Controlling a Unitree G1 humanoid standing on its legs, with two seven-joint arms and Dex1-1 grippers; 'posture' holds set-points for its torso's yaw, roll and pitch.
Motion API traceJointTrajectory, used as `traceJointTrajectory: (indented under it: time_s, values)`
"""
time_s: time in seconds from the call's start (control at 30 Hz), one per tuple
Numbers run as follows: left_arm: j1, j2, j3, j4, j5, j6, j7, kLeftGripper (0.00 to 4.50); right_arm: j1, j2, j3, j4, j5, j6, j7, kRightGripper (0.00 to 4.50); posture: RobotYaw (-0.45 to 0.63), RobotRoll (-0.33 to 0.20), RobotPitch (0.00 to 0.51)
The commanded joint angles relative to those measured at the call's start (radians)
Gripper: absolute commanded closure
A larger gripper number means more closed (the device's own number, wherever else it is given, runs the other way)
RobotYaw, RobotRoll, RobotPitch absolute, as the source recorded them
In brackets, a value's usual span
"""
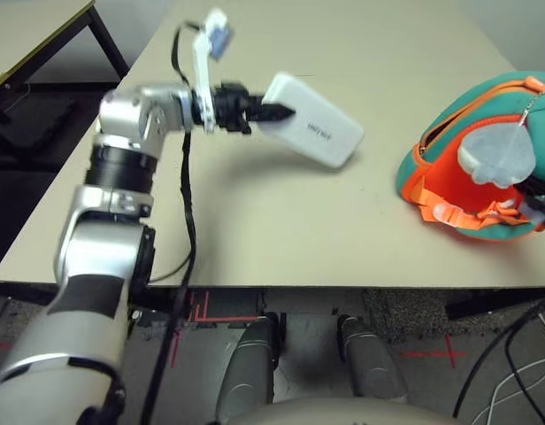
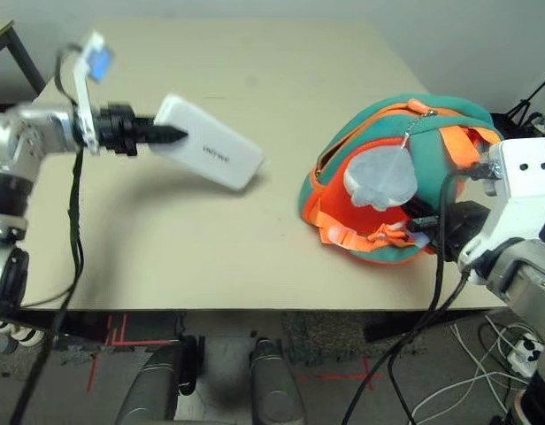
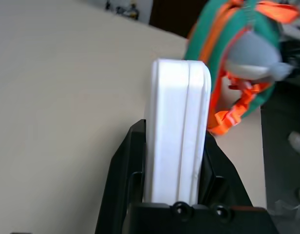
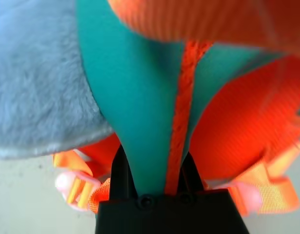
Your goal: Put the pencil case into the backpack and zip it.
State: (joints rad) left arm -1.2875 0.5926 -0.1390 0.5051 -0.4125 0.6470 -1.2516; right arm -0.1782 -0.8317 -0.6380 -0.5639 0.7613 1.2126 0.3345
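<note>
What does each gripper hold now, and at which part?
The left gripper holds the pencil case by one short end, above the table. The right gripper pinches the backpack by a teal fold with orange trim.

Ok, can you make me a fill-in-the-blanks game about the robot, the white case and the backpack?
1. The left end effector holds the ____ pencil case in the air above the table.
2. The right end effector is shut on the ____ fabric of the backpack.
3. The plush charm dangling on the backpack is grey-____.
4. The backpack's straps are ____.

Missing words: white; teal-green; blue; orange
</note>
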Motion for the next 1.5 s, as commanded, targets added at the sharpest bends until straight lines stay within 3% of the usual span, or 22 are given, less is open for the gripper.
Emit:
traceJointTrajectory:
  time_s: [0.03,0.33,0.63,1.03,1.5]
  values:
    - [-0.07,-0.041,-0.011,0.013,0.029,-0.067,-0.045,3.16,0.0,-0.012,0.043,0.034,-0.022,-0.035,0.024,4.38,-0.09,0.0,0.19]
    - [-0.155,-0.194,0.011,0.17,0.079,-0.242,-0.064,3.16,0.022,-0.016,0.034,0.038,-0.029,-0.065,0.042,4.38,-0.11,0.0,0.179]
    - [-0.186,-0.268,0.031,0.217,0.065,-0.254,-0.109,3.16,0.124,-0.025,-0.081,-0.038,0.008,-0.034,0.066,4.38,-0.15,0.0,0.183]
    - [-0.178,-0.291,0.059,0.154,0.021,-0.126,-0.15,3.16,0.206,-0.022,-0.167,-0.11,0.082,-0.008,0.082,4.38,-0.17,0.0,0.183]
    - [-0.142,-0.243,0.071,0.052,-0.027,0.007,-0.203,3.16,0.208,0.002,-0.145,-0.119,0.081,-0.041,0.052,4.38,-0.19,0.0,0.179]
